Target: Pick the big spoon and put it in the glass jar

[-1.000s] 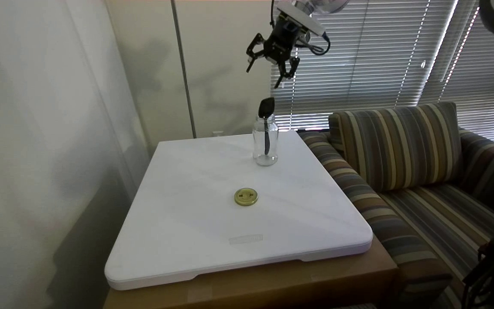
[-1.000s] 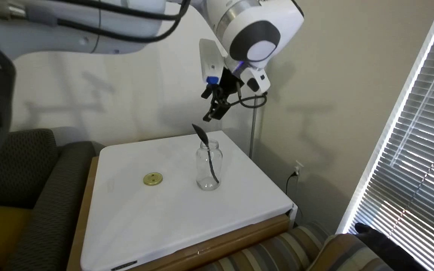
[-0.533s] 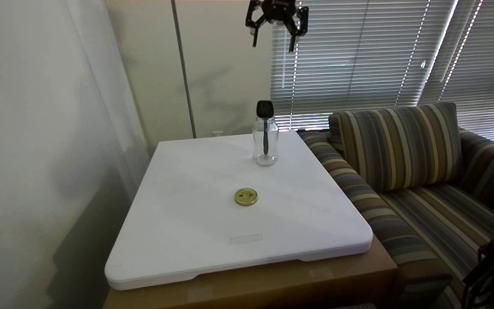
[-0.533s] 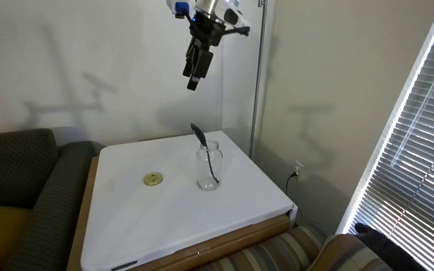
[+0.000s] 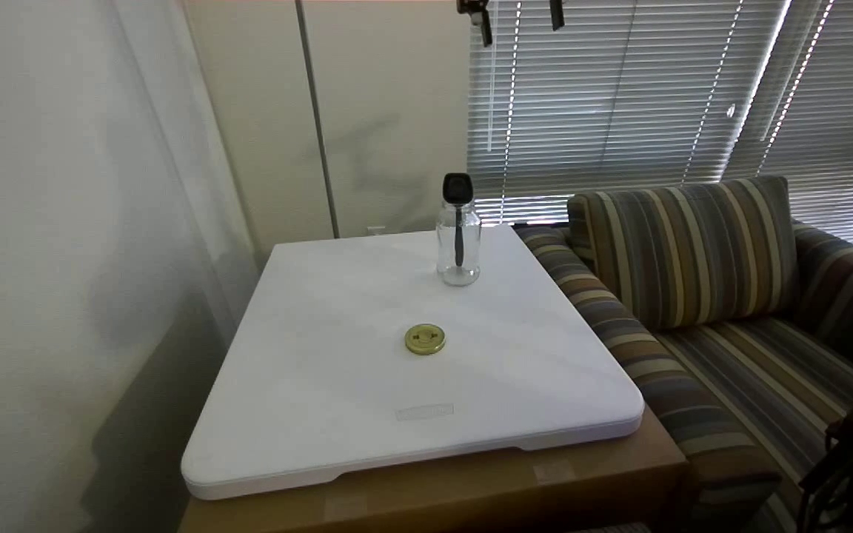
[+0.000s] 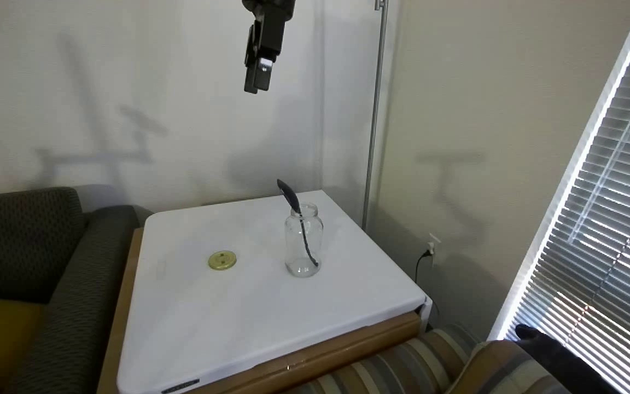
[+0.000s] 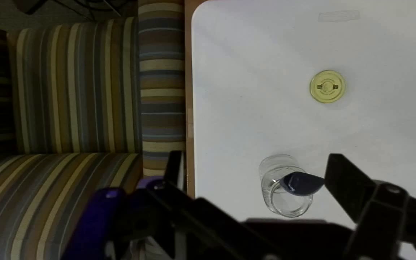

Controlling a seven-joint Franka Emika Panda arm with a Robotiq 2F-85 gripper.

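The big spoon (image 5: pixel 457 189), black, stands in the glass jar (image 5: pixel 469 255), a clear cylinder on the white table. Its bowl sticks out above the jar's rim and its thin handle reaches down inside. In an exterior view the spoon (image 6: pixel 289 195) leans to one side inside the jar (image 6: pixel 293 246). In the wrist view I see the spoon's bowl (image 7: pixel 300 183) and the jar's mouth (image 7: pixel 291 213) from above. My gripper (image 5: pixel 521 24) is open and empty, high above the jar and apart from it. Its fingers also show in an exterior view (image 6: pixel 258 82) and in the wrist view (image 7: pixel 256 170).
A flat yellowish round lid (image 5: pixel 425 339) lies on the white tabletop (image 5: pixel 308 385), apart from the jar. A striped sofa (image 5: pixel 693 259) stands along one side of the table. A wall (image 5: pixel 86 222) and window blinds (image 5: pixel 604 111) border the scene.
My gripper has risen well away from the jar, turned to point more downward, and stayed open. The spoon shifted slightly, its bowl turning and settling a little lower; the jar stayed in place.
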